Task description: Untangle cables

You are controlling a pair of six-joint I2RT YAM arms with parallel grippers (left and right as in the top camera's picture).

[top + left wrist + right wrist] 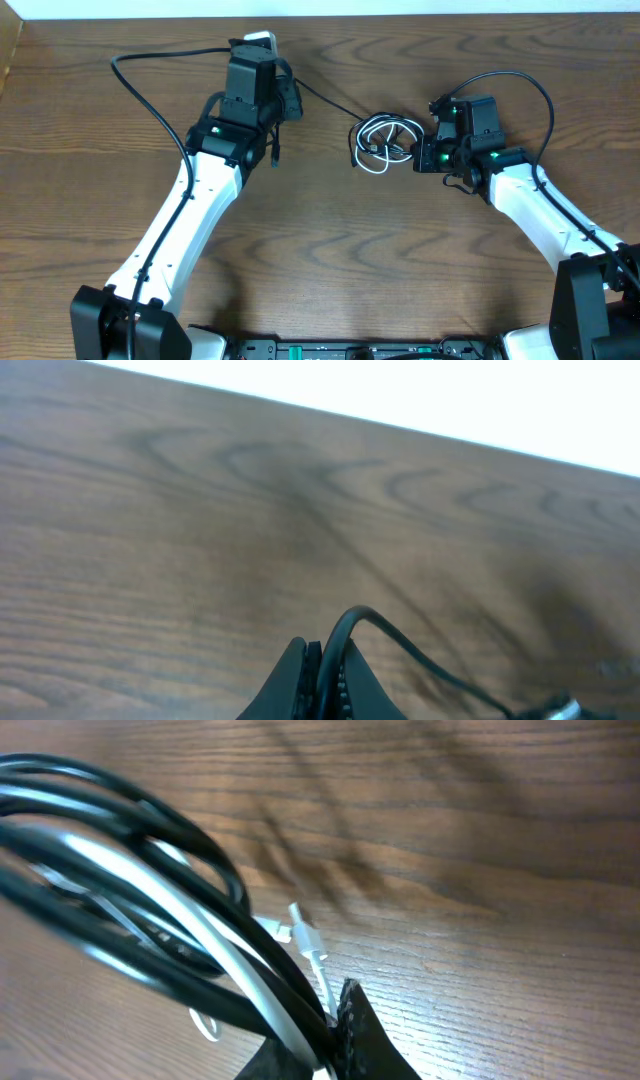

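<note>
The cables hang as a small tangle of black and white loops above the wooden table, right of centre. My right gripper is at the tangle's right edge. In the right wrist view it is shut on black and white loops, and a white plug lies just beyond. A thin black cable runs from the tangle up-left to my left gripper. In the left wrist view that gripper is shut on the black cable, which trails off to the right.
Thick black cords fixed to the arms arc over the table at the left and right. The table's far edge lies close beyond the left gripper. Bare wood lies between the arms.
</note>
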